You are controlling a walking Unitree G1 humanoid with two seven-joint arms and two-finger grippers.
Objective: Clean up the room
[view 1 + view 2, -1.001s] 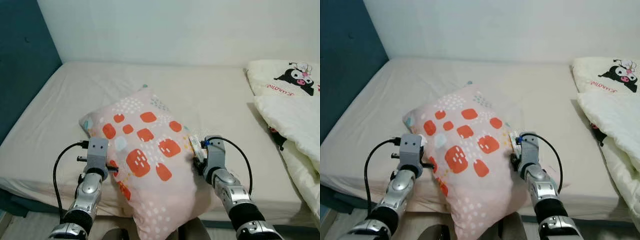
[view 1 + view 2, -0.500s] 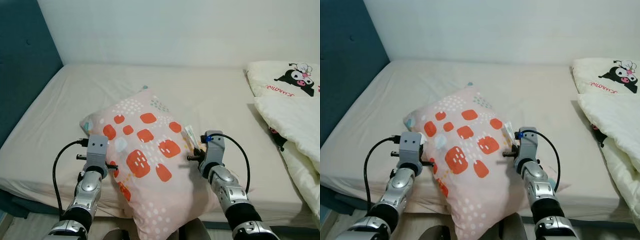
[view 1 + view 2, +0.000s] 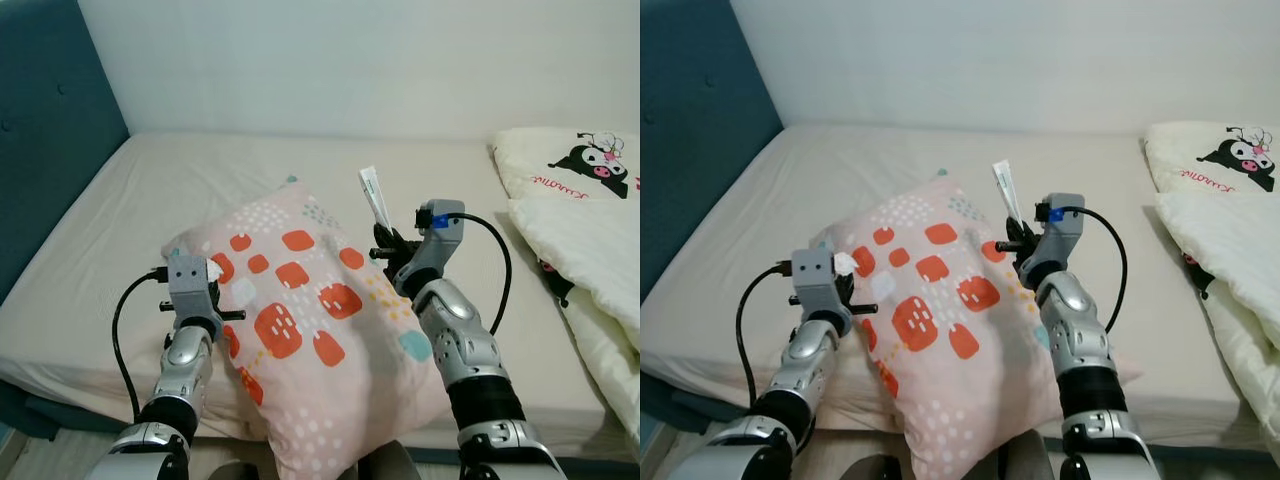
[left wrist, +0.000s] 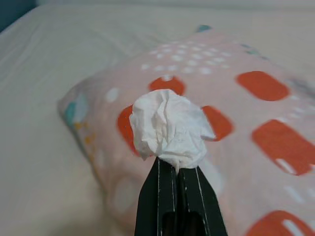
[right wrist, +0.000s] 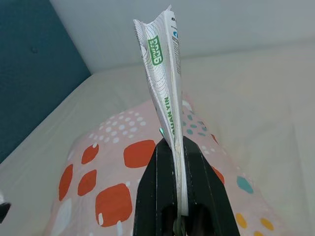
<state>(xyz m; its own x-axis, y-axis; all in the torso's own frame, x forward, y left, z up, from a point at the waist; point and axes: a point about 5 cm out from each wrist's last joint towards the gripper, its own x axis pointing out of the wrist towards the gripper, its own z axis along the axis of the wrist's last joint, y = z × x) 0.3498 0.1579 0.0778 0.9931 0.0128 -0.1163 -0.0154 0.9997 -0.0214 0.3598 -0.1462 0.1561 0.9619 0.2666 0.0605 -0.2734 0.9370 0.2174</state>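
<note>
– Where are we standing?

– We are looking at a bedroom in a home: a bed (image 3: 120, 260) with a beige sheet is filling the space beyond both jaws, running to a plain white wall (image 3: 350, 60).

– What else are we seeing?

– A patterned pillow (image 3: 300, 330), a cartoon-printed duvet (image 3: 575, 200) and a teal padded headboard (image 3: 45, 130).

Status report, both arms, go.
Left gripper jaws shut on crumpled tissue. Right gripper jaws shut on white wrapper, raised above the pillow. Nothing in the way.
</note>
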